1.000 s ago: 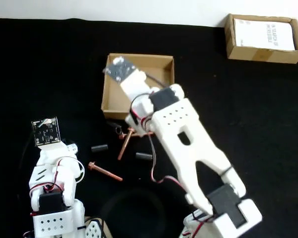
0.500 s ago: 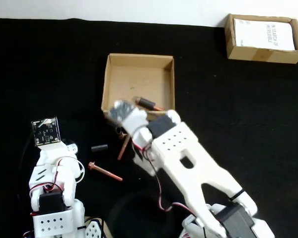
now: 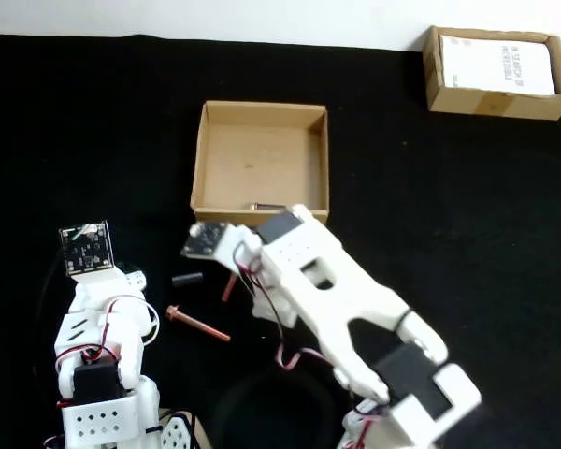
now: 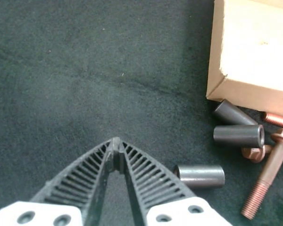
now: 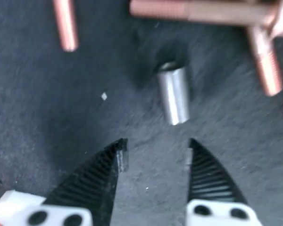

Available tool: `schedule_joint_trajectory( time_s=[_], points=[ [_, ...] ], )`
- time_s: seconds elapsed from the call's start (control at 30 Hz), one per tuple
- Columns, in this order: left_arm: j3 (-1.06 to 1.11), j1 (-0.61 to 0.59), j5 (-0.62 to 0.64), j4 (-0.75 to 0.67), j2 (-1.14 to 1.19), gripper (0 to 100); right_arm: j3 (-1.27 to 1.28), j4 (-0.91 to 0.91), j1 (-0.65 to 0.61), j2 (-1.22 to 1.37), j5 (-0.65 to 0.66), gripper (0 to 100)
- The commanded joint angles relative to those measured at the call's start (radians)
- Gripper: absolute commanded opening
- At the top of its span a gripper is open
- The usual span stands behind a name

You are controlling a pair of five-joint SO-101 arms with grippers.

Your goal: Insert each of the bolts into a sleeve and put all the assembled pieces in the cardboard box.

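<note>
The cardboard box [image 3: 262, 154] sits open on the black counter [image 3: 93, 112]. A small dark piece [image 3: 267, 207] lies inside against the near wall; what it is cannot be told from the high view. Just in front of the box the right arm [image 3: 327, 290] stretches low over the loose parts, its wrist near the box's near corner. Its jaws are spread with nothing between them. A grey sleeve [image 5: 173, 94] lies on the counter just ahead of the gap, apart from both tips. Past that sleeve lie three copper bolts: one [image 5: 65, 23] off to one side, one [image 5: 198, 12] lying crosswise, and one [image 5: 264, 61] angled beneath it.

The left arm [image 3: 103, 346] stands folded at the near edge of the counter, well apart from the box. Its jaws are pressed together and hold nothing. In its wrist view a sleeve [image 4: 199, 175] lies near the tips, with two more sleeves [image 4: 238, 135] [image 4: 233, 114] closer to the box corner [image 4: 254, 56] and a bolt [image 4: 266, 181] beside them.

From above, one sleeve [image 3: 187, 279] and one bolt [image 3: 197, 324] lie in the open between the arms. A second cardboard box [image 3: 449, 94], holding white paper, sits at the far right corner.
</note>
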Motion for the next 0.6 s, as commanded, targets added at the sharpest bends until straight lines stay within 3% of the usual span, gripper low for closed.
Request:
schedule_joint_trajectory(
  time_s=[0.0,0.27,0.57],
  points=[
    [0.016,-0.013,-0.005,-0.003,-0.008,1,-0.143,0.025,-0.005,0.084,0.008,20.8],
    [0.016,-0.013,-0.005,-0.003,-0.010,1,-0.191,0.024,-0.004,0.209,0.008,20.8],
    [0.016,-0.013,-0.005,-0.003,-0.010,1,-0.189,-0.114,-0.001,0.311,0.008,20.8]
  ],
)
